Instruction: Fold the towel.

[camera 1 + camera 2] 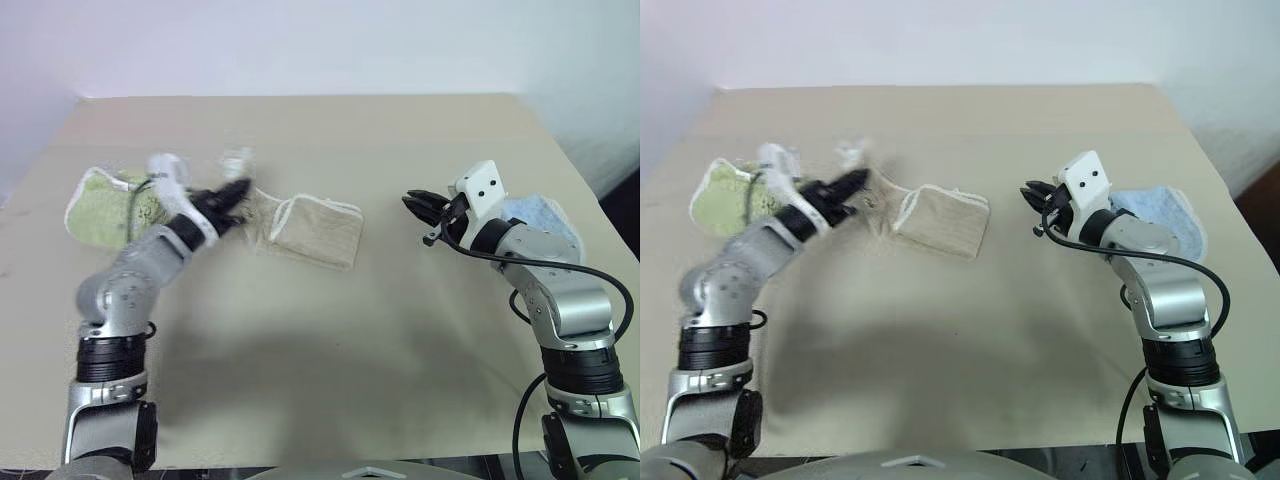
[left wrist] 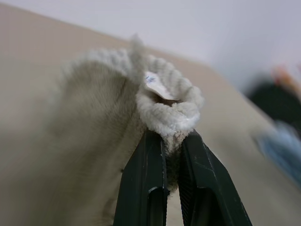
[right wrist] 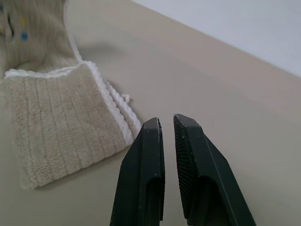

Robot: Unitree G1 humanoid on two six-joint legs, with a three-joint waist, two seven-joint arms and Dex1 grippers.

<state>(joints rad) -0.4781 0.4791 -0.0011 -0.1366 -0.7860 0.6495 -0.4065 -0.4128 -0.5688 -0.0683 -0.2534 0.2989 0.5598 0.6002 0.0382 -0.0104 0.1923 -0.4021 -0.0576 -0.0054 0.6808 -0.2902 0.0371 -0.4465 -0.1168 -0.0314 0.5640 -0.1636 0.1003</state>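
The beige towel (image 1: pixel 312 232) with white stitched edging lies partly folded on the tan table, left of centre. My left gripper (image 1: pixel 240 190) is shut on a bunched white-edged corner of the towel (image 2: pixel 169 110), and that end is raised off the table. A small white tag (image 2: pixel 155 87) pokes out of the pinched bunch. My right gripper (image 1: pixel 412 203) hovers to the right of the towel, apart from it, shut with nothing between its fingers (image 3: pixel 146 141). The folded end of the towel (image 3: pixel 61 127) lies flat in the right wrist view.
A light green towel (image 1: pixel 100 205) lies crumpled at the table's left side, behind my left arm. A light blue towel (image 1: pixel 545 220) lies at the right edge, under my right forearm. Bare tabletop (image 1: pixel 330 370) stretches in front of the beige towel.
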